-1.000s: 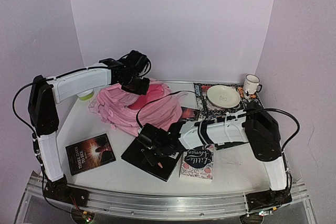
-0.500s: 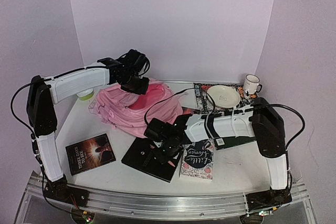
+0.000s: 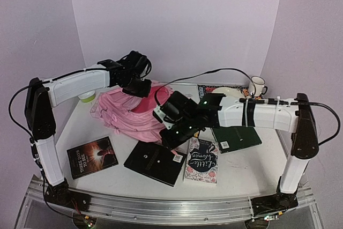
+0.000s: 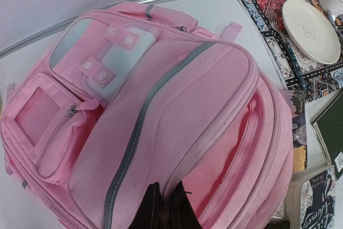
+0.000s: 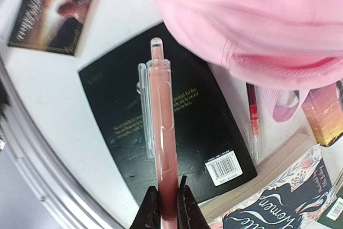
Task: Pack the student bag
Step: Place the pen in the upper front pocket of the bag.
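Note:
The student bag (image 3: 124, 112) is a large pink backpack lying at the back left of the table, its main compartment gaping open (image 4: 236, 148). My left gripper (image 3: 138, 86) is shut on the fabric edge of that opening (image 4: 166, 207) and holds it up. Just right of the bag and above the table, my right gripper (image 3: 172, 130) is shut on a pinkish-brown pen (image 5: 162, 132) with a clear clip. The pen sticks straight out from the fingertips (image 5: 166, 207), over a black book (image 5: 182, 122), with the bag's edge (image 5: 252, 20) close ahead.
The black book (image 3: 155, 162) lies at the front, a dark book (image 3: 92, 156) to its left and a floral book (image 3: 202, 167) to its right. A red pen (image 5: 253, 116) lies by the bag. A green book (image 3: 237, 137), plate (image 4: 311, 22) on a placemat (image 4: 278, 41), and mug (image 3: 257, 85) stand right.
My right gripper has closed on the pen, lifted it off the black book and carried it up and right toward the bag. The left gripper has kept its hold.

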Controlling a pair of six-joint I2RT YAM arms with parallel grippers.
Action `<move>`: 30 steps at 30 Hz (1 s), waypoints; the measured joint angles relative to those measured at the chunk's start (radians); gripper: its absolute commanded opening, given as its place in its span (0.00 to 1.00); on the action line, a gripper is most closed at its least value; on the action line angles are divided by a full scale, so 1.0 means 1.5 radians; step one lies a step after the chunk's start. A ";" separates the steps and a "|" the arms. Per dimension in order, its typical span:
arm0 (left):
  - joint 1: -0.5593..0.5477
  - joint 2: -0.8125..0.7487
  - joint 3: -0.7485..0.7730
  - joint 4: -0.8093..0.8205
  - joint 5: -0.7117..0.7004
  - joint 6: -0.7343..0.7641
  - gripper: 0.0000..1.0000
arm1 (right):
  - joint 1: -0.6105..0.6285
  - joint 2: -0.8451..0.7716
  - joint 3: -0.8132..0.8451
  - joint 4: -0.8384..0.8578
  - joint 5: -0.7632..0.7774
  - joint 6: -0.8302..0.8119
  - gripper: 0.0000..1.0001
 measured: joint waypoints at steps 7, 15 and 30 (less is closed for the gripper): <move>0.000 -0.016 -0.011 -0.002 0.020 -0.014 0.00 | -0.069 -0.029 -0.029 0.088 -0.072 0.089 0.00; -0.008 -0.026 -0.019 -0.004 0.027 -0.017 0.00 | -0.128 -0.028 -0.059 0.217 -0.095 0.253 0.00; -0.032 -0.031 -0.028 -0.005 0.024 -0.022 0.00 | -0.151 0.079 -0.035 0.376 -0.016 0.486 0.00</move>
